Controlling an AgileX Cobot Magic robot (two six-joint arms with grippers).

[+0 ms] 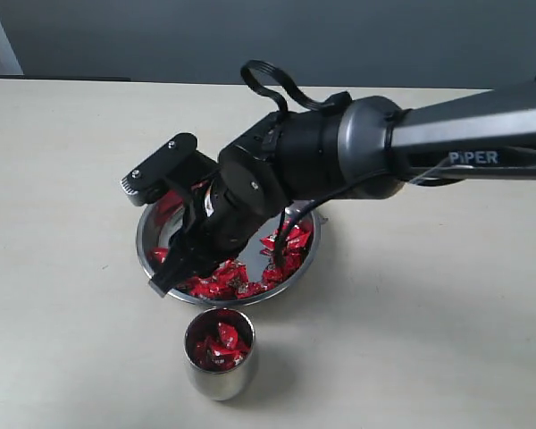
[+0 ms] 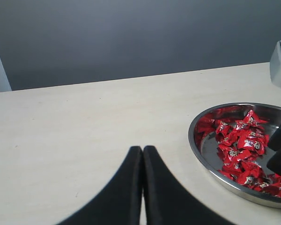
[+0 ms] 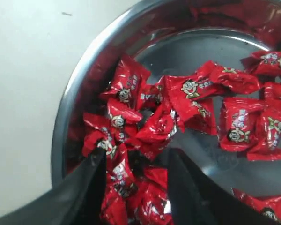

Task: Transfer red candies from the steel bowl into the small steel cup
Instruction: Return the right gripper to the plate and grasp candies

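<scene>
Small steel cup (image 1: 216, 382) upright; mouth up

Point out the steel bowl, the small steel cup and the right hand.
steel bowl (image 2: 193, 140): left wrist view, rim.
small steel cup (image 1: 218, 382): exterior view, outer wall.
right hand (image 3: 136, 158): right wrist view, between fingertips.

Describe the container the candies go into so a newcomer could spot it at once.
On the pale table, find the wide steel bowl of red candies. Beside it, nearer the camera in the exterior view, stands a small steel cup. Unlike the shallow bowl, it is narrow, straight-sided, with a few candies inside.
</scene>
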